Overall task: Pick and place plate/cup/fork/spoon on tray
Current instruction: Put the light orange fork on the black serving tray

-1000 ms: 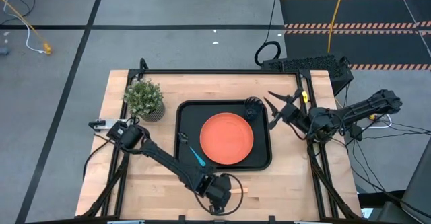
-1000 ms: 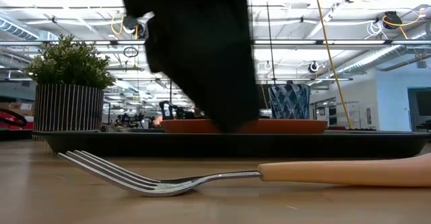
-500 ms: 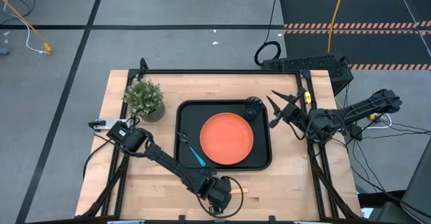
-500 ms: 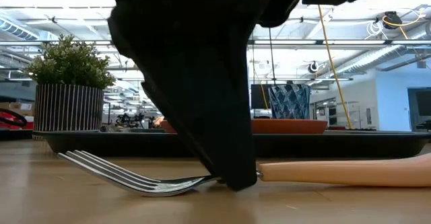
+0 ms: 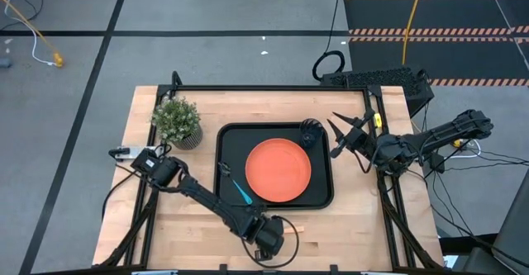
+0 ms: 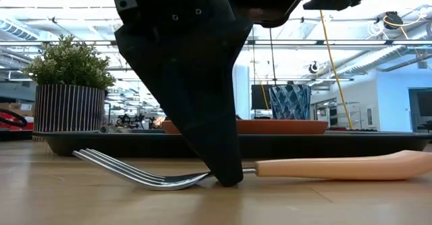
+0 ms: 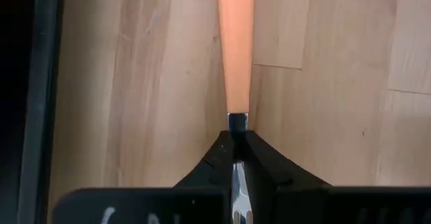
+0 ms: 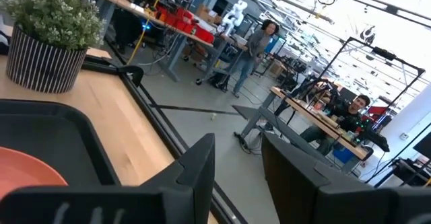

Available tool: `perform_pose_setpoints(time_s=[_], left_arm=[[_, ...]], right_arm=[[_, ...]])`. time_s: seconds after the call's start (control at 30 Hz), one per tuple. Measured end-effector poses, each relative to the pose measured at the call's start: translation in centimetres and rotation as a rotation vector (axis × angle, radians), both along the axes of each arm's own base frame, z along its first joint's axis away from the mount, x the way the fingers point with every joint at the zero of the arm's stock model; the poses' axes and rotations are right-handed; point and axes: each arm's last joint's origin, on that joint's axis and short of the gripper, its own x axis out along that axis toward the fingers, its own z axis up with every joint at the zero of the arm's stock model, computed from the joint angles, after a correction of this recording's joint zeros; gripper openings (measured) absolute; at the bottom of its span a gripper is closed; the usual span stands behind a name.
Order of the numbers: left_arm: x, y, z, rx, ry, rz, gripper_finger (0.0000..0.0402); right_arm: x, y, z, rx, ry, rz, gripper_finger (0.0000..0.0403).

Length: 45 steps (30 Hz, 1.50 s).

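Left tool [image 7: 234,158] pinched on fork [image 6: 270,169] at the neck, in front of tray [image 5: 223,143], on the surface. Spoon [image 5: 240,192], plate [image 5: 278,170] and cup [image 5: 310,132] already in tray. Right tool [image 5: 337,137] parked right of tray, fingers apart, holding nothing. Risk: thin neck grip may let the heavier handle swing or slip during lift. No readable labels or writing.

A robotics lab: workbenches [image 8: 316,116] with gear, a white robot [image 8: 234,14], and exposed ceiling pipes [image 6: 378,53].
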Motion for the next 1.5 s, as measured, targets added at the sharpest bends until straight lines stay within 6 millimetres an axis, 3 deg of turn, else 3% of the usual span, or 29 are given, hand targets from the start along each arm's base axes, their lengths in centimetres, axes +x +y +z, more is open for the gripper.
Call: perform_pose_setpoints(time_s=[0.2, 0.33, 0.47, 0.8, 1.03, 1.5], left_arm=[[0.0, -0.1, 0.3, 0.003, 0.012, -0.074, 0.0012], [0.0, -0.8, 1.1, 0.025, 0.024, -0.223, 0.0012], [-0.1, -1.2, 3.4, 0.083, 0.038, -0.339, 0.0012], [-1.2, 0.3, 9.7, 0.394, 0.135, -0.521, 0.0012], [-2.7, 1.8, 10.0, 0.596, 0.345, -0.791, 0.0017], [-2.3, 3.3, 10.3, 0.625, 0.379, -0.836, 0.0012]], right_arm=[[0.0, 0.0, 0.0, 0.0, 0.0, 0.0, 0.0114], [0.0, 0.0, 0.0, 0.0, 0.0, -0.001, 0.0114], [0.0, 0.0, -0.1, -0.002, 0.007, -0.001, 0.0114], [0.0, 0.0, -0.1, -0.005, 0.016, -0.001, 0.0114], [0.0, 0.0, -0.2, -0.007, 0.021, -0.001, 0.0114], [-0.1, 0.0, -0.9, -0.034, 0.111, -0.001, 0.0114]])
